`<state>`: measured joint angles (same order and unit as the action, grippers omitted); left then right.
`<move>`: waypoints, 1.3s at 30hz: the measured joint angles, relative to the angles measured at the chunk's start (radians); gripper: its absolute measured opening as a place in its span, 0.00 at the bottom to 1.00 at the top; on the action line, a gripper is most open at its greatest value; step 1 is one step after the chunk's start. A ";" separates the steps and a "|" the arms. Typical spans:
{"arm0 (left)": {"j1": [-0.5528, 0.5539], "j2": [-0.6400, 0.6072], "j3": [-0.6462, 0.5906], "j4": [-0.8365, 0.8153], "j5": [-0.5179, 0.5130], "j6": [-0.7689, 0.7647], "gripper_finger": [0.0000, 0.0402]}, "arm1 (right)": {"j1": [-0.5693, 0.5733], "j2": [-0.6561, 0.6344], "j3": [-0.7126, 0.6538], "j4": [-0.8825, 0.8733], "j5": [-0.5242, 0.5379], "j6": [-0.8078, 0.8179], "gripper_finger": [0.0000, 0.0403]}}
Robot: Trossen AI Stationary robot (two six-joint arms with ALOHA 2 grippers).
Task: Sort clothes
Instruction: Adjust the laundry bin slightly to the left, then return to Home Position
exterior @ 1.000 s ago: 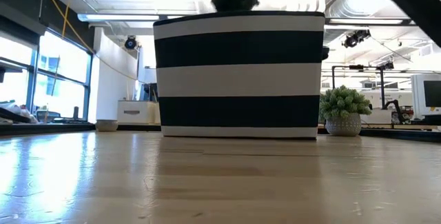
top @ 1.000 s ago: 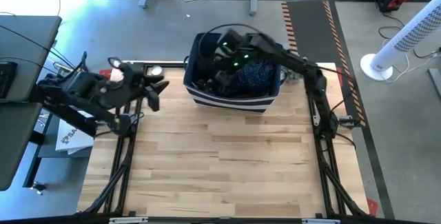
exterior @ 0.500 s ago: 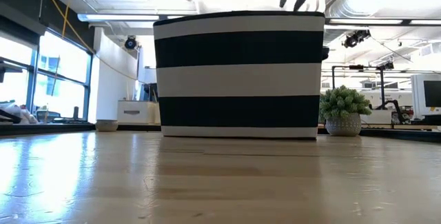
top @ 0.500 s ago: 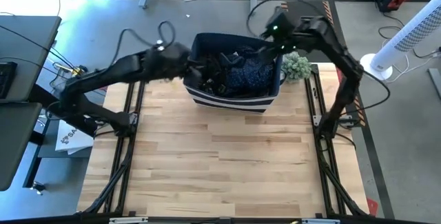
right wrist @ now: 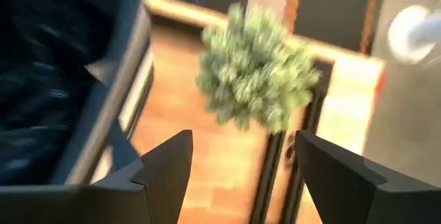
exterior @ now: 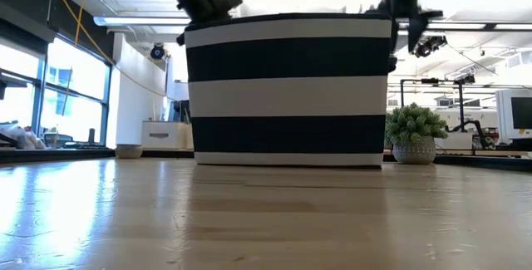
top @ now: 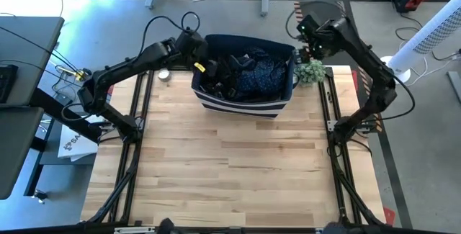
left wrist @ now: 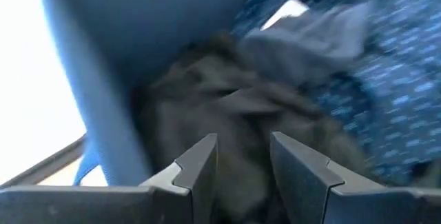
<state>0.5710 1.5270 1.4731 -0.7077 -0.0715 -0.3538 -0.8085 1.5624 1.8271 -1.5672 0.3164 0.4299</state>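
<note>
A boxy navy bin with white stripes (top: pixel 243 101) stands at the table's far middle; it also shows in the low view (exterior: pixel 287 87). Inside lie black clothes (top: pixel 223 79) and a navy speckled garment (top: pixel 265 75). No white garment shows. My left gripper (top: pixel 204 67) is open just inside the bin's left rim, and its fingers stand over the dark clothes (left wrist: pixel 227 107) beside the speckled garment (left wrist: pixel 386 93). I cannot tell whether it touches them. My right gripper (top: pixel 311 38) is open and empty, outside the bin's right rim, above a small plant.
A small green potted plant (top: pixel 311 70) stands on the table right of the bin, and shows below my right gripper (right wrist: pixel 238 162) in the right wrist view (right wrist: pixel 255 79). A small round thing (top: pixel 164 75) lies left of the bin. Bare wooden tabletop (top: pixel 230 162) spreads toward the near edge.
My left gripper has swung from the table's far left corner toward the right and down, in over the bin's left rim. My right gripper has risen out of the bin and gone toward the table's right and far edges, ending above the plant. The bin has stayed put.
</note>
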 joint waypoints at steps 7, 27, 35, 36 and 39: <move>0.023 -0.012 0.004 -0.131 0.025 0.000 0.32 | -0.048 -0.005 -0.254 0.295 -0.256 -0.043 0.61; 0.187 -0.009 0.008 -0.224 -0.167 0.434 0.32 | -0.048 -0.005 -0.351 0.725 -0.391 0.021 0.61; 0.181 -0.108 0.079 -0.250 -0.047 0.368 0.32 | -0.010 -0.113 -0.179 0.618 -0.369 -0.058 0.61; 0.170 -0.135 0.080 -0.255 -0.026 0.351 0.32 | 0.002 -0.135 -0.163 0.610 -0.368 -0.071 0.61; 0.135 -0.233 0.078 -0.266 0.024 0.289 0.32 | 0.044 -0.219 -0.143 0.588 -0.378 -0.122 0.61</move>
<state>0.7055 1.2943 1.5513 -0.9742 -0.0474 -0.0648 -0.7645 1.3435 1.6836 -0.9795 -0.0613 0.3077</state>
